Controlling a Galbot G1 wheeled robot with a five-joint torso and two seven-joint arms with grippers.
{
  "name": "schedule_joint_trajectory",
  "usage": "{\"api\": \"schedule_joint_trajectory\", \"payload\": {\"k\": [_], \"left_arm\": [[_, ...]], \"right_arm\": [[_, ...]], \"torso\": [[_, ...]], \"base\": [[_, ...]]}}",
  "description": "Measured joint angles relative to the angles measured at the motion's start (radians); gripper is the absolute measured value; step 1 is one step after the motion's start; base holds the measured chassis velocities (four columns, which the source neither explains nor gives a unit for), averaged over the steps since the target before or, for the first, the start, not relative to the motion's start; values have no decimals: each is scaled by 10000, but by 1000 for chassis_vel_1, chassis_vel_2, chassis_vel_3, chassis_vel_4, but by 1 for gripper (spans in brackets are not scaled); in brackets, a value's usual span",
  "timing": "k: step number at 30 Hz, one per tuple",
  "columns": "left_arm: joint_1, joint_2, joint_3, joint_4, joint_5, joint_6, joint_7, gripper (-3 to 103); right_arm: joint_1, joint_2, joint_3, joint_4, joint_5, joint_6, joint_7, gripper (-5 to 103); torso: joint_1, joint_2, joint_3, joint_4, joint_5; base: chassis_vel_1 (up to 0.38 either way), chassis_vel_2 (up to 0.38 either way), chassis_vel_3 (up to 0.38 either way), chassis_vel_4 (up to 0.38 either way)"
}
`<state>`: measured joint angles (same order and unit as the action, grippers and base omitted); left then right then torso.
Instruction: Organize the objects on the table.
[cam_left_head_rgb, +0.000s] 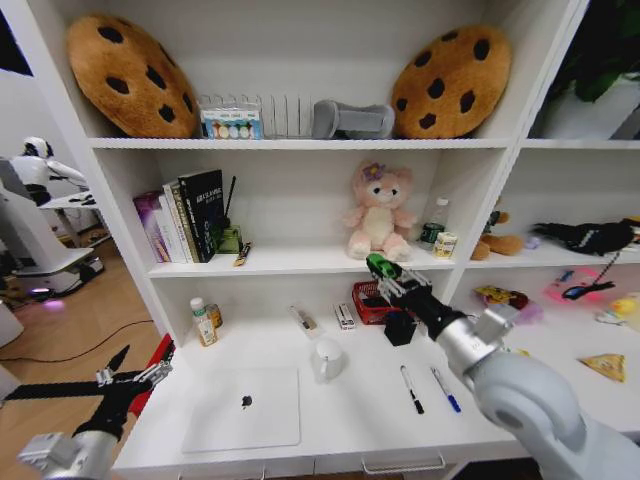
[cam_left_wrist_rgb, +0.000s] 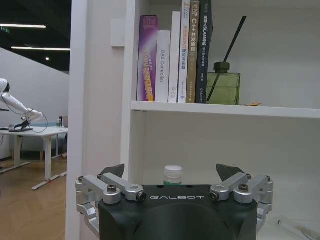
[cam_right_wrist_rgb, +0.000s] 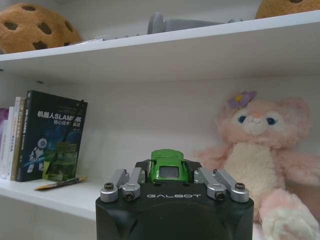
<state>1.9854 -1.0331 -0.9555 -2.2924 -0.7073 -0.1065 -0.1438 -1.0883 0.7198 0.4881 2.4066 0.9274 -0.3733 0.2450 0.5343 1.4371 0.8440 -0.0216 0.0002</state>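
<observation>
Right gripper: our right gripper (cam_left_head_rgb: 384, 270) is raised above the tabletop (cam_left_head_rgb: 350, 420), level with the middle shelf (cam_left_head_rgb: 290, 262); its fingers (cam_right_wrist_rgb: 131, 181) pinch the tiny green toy car (cam_right_wrist_rgb: 167, 167)
Left gripper: our left gripper (cam_left_head_rgb: 135, 377) waits off the tabletop's left edge, fingers (cam_left_wrist_rgb: 113, 171) spread apart and holding nothing
Toy car: clamped between the right fingers, in the air, just in front of the pink plush toy (cam_left_head_rgb: 379, 212)
Laptop: the silver-white laptop (cam_left_head_rgb: 245, 408) lies shut on the tabletop, well below and left of the right fingers
Pens: the black pen (cam_left_head_rgb: 411, 389) and blue pen (cam_left_head_rgb: 446, 390) lie side by side, apart, below the right fingers
Risk, slip: we judge the car small and smooth, so it could twist or drop from the fingers onto the things beneath
Risk, collision: the plush toy sits close beyond the fingers; a push forward could knock it over
Risk, placing: a wheeled toy let go on a flat shelf might roll off
Red basket: a small red basket (cam_left_head_rgb: 366, 303) sits below the right fingers at the back of the tabletop; we cannot tell what it holds
Shelf bottle: a small green-labelled bottle (cam_left_head_rgb: 433, 233) stands on the middle shelf beyond the right fingers, cap on
Bottles: a white-capped bottle (cam_left_wrist_rgb: 172, 175) stands ahead of the left fingers, contents unclear
</observation>
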Motion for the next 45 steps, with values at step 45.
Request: {"api": "schedule_joint_trajectory", "payload": {"k": [45], "left_arm": [[-1, 0, 0, 0, -1, -2, 0, 100]], "right_arm": [[8791, 3371, -8342, -7597, 484, -294, 230, 37]], "torso": [[-1, 1, 0, 2, -2]], "base": [[0, 0, 0, 0]]}}
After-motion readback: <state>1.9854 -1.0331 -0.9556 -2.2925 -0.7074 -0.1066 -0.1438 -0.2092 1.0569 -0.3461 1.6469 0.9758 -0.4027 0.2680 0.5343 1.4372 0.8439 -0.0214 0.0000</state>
